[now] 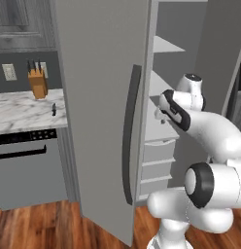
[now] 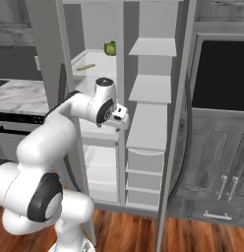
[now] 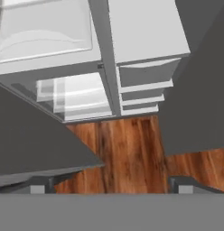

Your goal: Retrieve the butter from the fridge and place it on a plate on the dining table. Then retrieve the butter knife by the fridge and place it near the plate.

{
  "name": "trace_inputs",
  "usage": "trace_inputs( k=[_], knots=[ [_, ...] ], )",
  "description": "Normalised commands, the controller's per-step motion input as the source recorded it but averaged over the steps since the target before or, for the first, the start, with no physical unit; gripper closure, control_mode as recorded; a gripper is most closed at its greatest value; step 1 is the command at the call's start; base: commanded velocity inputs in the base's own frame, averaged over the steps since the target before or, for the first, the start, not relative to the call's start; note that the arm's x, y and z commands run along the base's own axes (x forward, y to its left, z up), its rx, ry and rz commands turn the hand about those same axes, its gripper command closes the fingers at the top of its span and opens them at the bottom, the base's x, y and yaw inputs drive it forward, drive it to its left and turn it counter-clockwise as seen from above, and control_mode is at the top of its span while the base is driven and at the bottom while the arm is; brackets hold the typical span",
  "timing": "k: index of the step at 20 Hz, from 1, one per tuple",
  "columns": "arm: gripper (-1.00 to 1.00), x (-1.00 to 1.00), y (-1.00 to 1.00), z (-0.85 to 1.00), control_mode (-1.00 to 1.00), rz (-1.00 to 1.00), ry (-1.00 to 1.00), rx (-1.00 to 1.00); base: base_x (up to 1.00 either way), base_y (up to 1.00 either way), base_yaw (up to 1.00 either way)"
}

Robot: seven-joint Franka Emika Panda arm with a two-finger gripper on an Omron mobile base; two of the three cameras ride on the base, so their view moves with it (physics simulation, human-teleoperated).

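1. Pale yellow and thin, the butter point(image 2: 86, 66) lies on an upper white shelf in the upper left of the right base view, its long axis slanting up to the right.
2. We see the fridge point(image 1: 100, 97) standing open, matte grey with flat doors, a long dark curved handle point(image 1: 130, 133) and white shelves and drawers inside.
3. A round green vegetable point(image 2: 110, 48) sits further back on the butter's shelf.
4. On the veined marble tabletop point(image 1: 20, 112) at left, the butter knife point(image 1: 54, 109) is a small dark sliver; a tan knife block point(image 1: 38, 82) stands behind it.
5. The gripper point(image 3: 111, 187) points down at the wood floor point(image 3: 125, 153); its jaws are spread apart, grasping nothing.
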Motion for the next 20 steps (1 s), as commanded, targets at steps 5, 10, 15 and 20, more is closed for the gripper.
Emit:
trace_inputs(
  k=[5, 10, 15, 20],
  knots=[
    [-1.0, 0.99, 0.2, -0.38, -1.0, -0.01, 0.0, 0.09, 0.0, 0.0, 0.0],
    [-1.0, 0.8, 0.48, -0.15, -1.0, 0.0, 0.01, 0.07, 0.0, 0.0, 0.0],
    [-1.0, 0.07, 0.96, 0.0, -1.0, 0.02, 0.08, 0.0, 0.0, 0.0, 0.0],
    [-1.0, -0.62, 1.0, 0.0, -1.0, 0.15, -0.03, -0.01, 0.0, 0.0, 0.0]
  ],
)
